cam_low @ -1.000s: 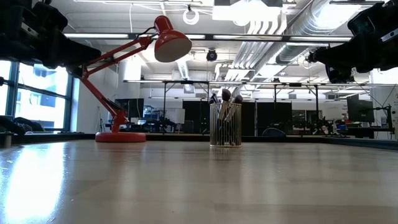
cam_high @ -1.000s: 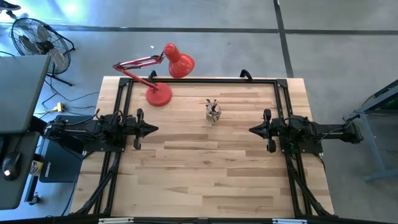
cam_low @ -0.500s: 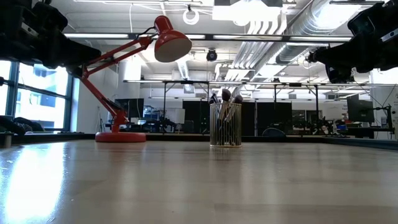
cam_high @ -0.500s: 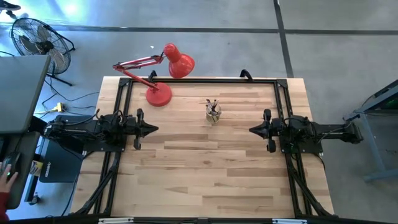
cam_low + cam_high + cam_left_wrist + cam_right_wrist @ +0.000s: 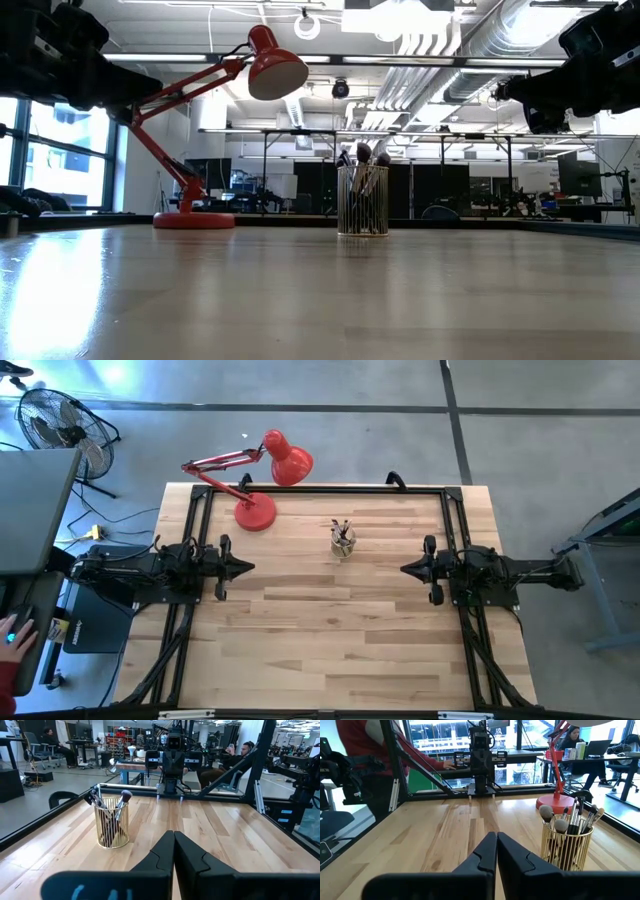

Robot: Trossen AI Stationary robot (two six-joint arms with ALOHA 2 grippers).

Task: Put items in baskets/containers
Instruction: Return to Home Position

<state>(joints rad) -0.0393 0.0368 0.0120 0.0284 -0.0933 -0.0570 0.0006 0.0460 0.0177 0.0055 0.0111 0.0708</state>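
Note:
A gold wire cup stands upright on its base on the wooden table, toward the far edge near the middle. Several brushes stand in it, bristle ends up. My left gripper is shut and points level from the table's left side, well clear of the cup. My right gripper is shut too and points level from the right side, with the cup off to one side ahead of it. Neither gripper holds anything.
A red desk lamp stands at the far left of the table, its head reaching past the far edge. A black frame runs along the table's far and side edges. A person's hand shows left of the table.
Both arms and the cup have kept still. A person's hand has come into view beside the table's left side.

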